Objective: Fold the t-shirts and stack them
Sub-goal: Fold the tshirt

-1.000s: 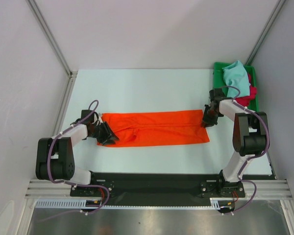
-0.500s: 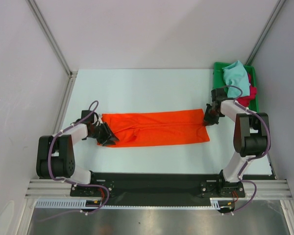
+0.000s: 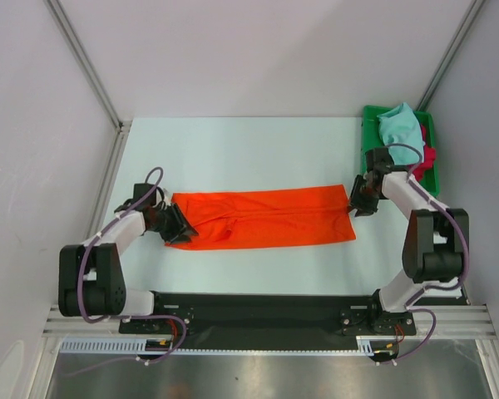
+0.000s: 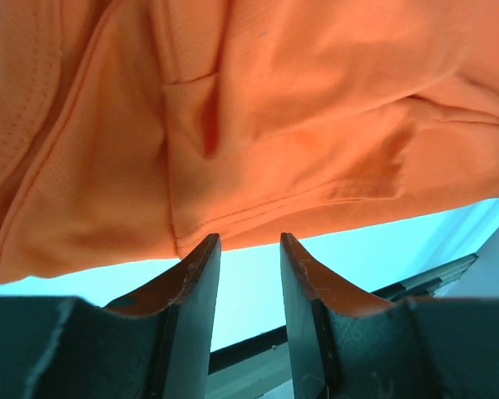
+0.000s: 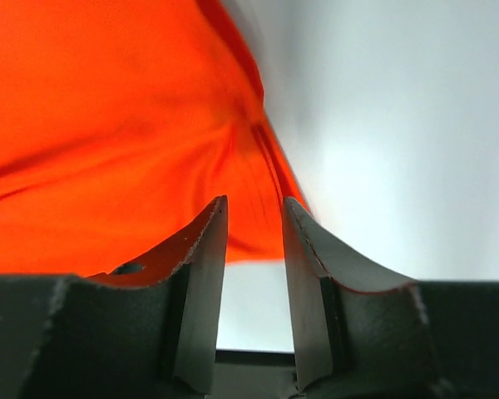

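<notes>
The orange t-shirt (image 3: pixel 266 218) lies on the table as a long, flat strip running left to right. My left gripper (image 3: pixel 180 229) sits at its left end. In the left wrist view this gripper (image 4: pixel 248 241) is open, with the cloth's hem (image 4: pixel 274 108) just past the fingertips and bare table between them. My right gripper (image 3: pixel 358 199) is at the strip's right end. Its wrist view shows it (image 5: pixel 254 204) open too, the orange cloth (image 5: pixel 108 125) lying beyond the tips and nothing pinched. A teal t-shirt (image 3: pixel 399 133) lies bunched on a crimson one (image 3: pixel 430 158) at the back right.
A green tray (image 3: pixel 371 116) at the table's back right corner holds the teal and crimson shirts, close behind my right arm. Pale table (image 3: pixel 249 150) stretches behind the orange strip. White walls with metal posts enclose the left, back and right sides.
My right gripper has opened and drawn slightly right at the strip's end. The left arm has moved only very slightly. The orange shirt lies much as before.
</notes>
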Controlling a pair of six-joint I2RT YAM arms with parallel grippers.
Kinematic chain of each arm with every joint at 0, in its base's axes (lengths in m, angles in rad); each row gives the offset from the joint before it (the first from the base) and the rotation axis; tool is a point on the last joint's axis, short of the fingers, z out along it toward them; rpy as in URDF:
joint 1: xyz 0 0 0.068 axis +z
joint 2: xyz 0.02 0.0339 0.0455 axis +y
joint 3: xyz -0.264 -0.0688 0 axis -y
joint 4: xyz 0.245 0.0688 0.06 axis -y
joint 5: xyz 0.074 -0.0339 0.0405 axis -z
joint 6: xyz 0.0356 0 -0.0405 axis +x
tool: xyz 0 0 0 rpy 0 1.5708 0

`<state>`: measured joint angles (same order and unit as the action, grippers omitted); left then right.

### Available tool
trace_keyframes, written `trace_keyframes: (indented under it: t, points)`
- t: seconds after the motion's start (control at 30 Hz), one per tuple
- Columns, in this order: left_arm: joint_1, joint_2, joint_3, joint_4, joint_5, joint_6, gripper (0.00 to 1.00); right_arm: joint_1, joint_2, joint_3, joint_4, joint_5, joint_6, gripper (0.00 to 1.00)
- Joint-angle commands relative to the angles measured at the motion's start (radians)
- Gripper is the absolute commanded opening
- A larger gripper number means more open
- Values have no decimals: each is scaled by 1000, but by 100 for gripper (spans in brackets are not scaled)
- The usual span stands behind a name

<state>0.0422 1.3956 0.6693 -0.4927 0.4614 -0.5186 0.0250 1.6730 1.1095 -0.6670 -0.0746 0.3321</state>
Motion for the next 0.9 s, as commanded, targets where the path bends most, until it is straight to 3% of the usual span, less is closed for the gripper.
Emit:
trace_keyframes:
  t: [0.0, 0.1, 0.2, 0.33, 0.87]
  points:
    - [7, -78, 70, -41, -35, 35, 41, 10, -134, 12, -104, 33, -19, 38]
    - [5, -66, 58, -27, -35, 26, 41, 32, -176, -5, -115, 12, -44, 36]
    - [5, -26, 33, 26, -12, 8, 40, 35, -173, -72, -59, -85, -27, 18]
    - [5, 11, 29, 48, -12, 6, 40, 29, -127, -123, 42, -123, -12, 2]
    - [19, 29, -40, 115, -55, -3, 40, -68, -99, -278, 53, 32, 41, 0]
